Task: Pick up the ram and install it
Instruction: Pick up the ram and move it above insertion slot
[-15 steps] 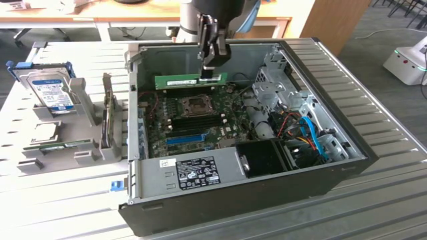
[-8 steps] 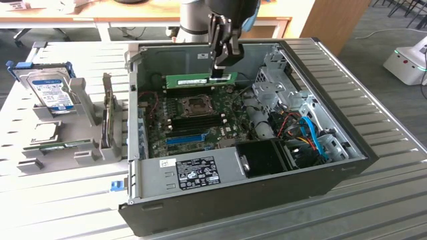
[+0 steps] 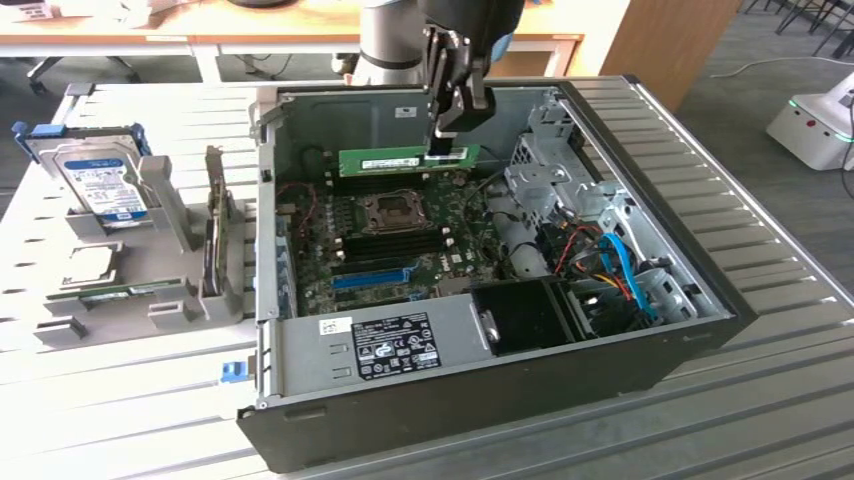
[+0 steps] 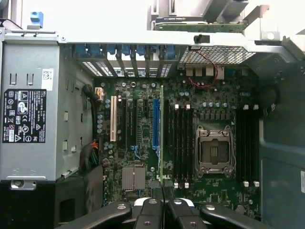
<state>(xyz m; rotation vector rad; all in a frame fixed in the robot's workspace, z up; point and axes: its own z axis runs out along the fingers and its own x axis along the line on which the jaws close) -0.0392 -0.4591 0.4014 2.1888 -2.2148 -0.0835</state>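
The ram [image 3: 394, 160] is a thin green stick with a pale label, hanging level above the far part of the motherboard [image 3: 400, 250] inside the open computer case. My gripper [image 3: 451, 148] is shut on the end of the stick nearer the exterior view's right. In the wrist view the ram [image 4: 162, 143] appears edge-on as a thin green line running out from between my fingertips, with the gripper [image 4: 163, 199] above the board. That line lies between the blue long slot [image 4: 155, 124] and a bank of black memory slots [image 4: 181, 143]. The stick is clear of the board.
The CPU socket [image 3: 396, 208] sits mid-board with black slots on both sides of it. A power supply [image 3: 400, 345] fills the case's near corner, and a drive cage [image 3: 547, 150] with cables stands at the exterior view's right. Outside, a hard drive [image 3: 107, 185] rests in a grey rack [image 3: 174, 290].
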